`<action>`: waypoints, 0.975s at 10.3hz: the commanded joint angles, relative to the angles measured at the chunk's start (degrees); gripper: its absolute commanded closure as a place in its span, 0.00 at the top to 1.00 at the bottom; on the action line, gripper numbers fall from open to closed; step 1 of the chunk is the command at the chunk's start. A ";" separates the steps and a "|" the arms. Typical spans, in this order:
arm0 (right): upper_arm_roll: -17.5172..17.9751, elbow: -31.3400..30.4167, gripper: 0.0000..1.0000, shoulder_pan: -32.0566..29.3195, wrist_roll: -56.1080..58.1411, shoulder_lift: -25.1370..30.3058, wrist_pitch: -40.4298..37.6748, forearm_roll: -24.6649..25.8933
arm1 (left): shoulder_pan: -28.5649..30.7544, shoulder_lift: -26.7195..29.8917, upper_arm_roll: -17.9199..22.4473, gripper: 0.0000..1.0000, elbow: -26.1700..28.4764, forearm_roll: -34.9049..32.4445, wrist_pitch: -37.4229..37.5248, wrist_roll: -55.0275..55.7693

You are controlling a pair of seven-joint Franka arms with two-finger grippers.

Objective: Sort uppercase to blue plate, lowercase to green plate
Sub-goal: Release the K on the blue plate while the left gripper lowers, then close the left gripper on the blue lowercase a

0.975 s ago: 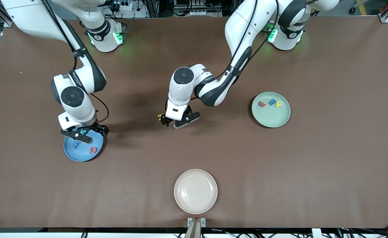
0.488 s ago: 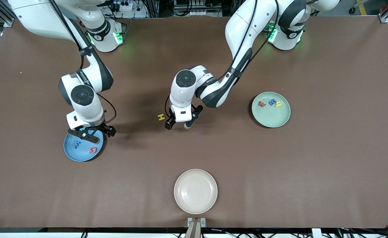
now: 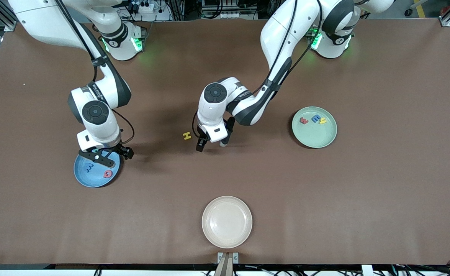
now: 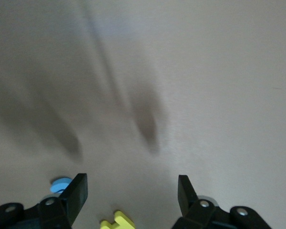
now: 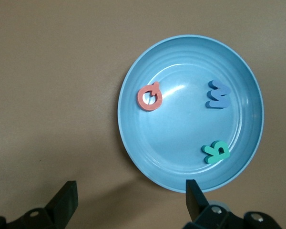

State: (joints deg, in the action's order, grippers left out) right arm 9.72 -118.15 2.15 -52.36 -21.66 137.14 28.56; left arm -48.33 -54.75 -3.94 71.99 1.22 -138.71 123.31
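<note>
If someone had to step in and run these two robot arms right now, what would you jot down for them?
Left gripper: open, empty, low over bare table beside the yellow H.
Right gripper: open, empty, over the edge of the blue plate.
Done: blue W, red Q and teal R lie in the blue plate. Red w, a blue letter and a yellow letter lie in the green plate.
Left: the yellow H lies on the table and belongs in the blue plate. The blue letter by the left gripper also needs sorting.
The cream plate is not used.
</note>
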 commanded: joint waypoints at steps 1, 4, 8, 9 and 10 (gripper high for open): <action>0.56 1.17 1.00 -3.18 5.65 -1.62 -0.47 0.62 | -1.94 -1.32 0.51 0.85 -0.89 3.95 3.52 1.41; 0.57 1.17 1.00 -4.34 9.29 -2.07 -0.47 0.09 | -2.39 -1.50 0.34 0.85 -0.89 8.09 6.87 1.50; 0.39 3.09 1.00 -4.17 8.59 -1.80 -0.56 0.18 | -2.56 -1.77 0.25 0.80 -0.98 9.85 7.93 1.58; 0.39 3.54 1.00 -4.34 8.76 -1.80 -0.56 0.18 | -2.65 -1.85 -0.10 0.74 -1.15 9.94 7.93 1.58; 0.39 3.54 1.00 -4.26 8.50 -1.80 -0.47 0.18 | -2.65 -1.77 -0.54 0.74 -1.15 9.94 7.84 1.58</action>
State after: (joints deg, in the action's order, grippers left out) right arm 9.77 -115.59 -1.80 -43.71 -23.13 137.06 28.53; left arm -50.34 -56.01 -4.48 72.04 9.48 -131.53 124.01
